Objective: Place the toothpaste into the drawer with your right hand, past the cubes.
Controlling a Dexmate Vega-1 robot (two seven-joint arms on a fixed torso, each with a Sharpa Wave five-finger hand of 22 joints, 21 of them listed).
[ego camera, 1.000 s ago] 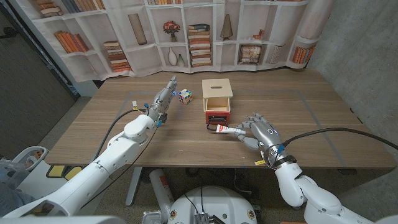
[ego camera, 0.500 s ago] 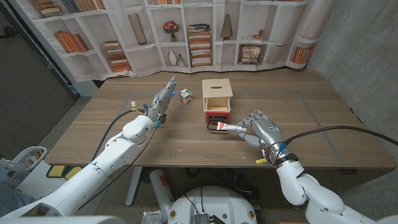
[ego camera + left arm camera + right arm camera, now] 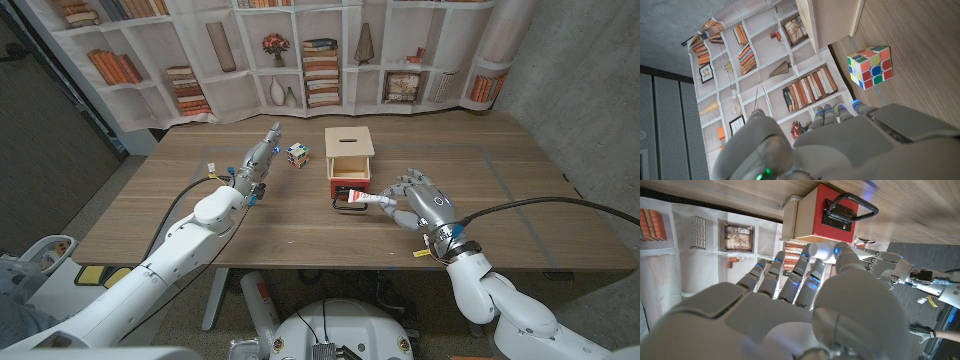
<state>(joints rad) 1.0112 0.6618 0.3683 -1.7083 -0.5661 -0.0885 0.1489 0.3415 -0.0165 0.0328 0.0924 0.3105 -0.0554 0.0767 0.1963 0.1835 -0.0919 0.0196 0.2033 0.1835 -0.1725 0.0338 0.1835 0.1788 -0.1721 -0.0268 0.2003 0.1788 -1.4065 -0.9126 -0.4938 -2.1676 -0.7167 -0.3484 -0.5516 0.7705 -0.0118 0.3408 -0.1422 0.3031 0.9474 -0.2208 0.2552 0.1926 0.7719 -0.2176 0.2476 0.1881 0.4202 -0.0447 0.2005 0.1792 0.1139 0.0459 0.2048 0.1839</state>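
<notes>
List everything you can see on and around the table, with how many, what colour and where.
table: one, brown wood, under everything.
box: one, pale wood, at the table's middle, with a red drawer pulled open toward the robot.
toothpaste: one tube, white and red, held over the drawer's front by the right hand.
cube: one, multicoloured, to the robot's left of the box, just beyond the left hand's fingers.
backdrop: one, printed bookshelves, behind the table.
left hand: one, grey, stretched toward the cube, holding nothing, fingers straight and close together.
right hand: one, grey, by the drawer, pinching the toothpaste's cap end.
</notes>
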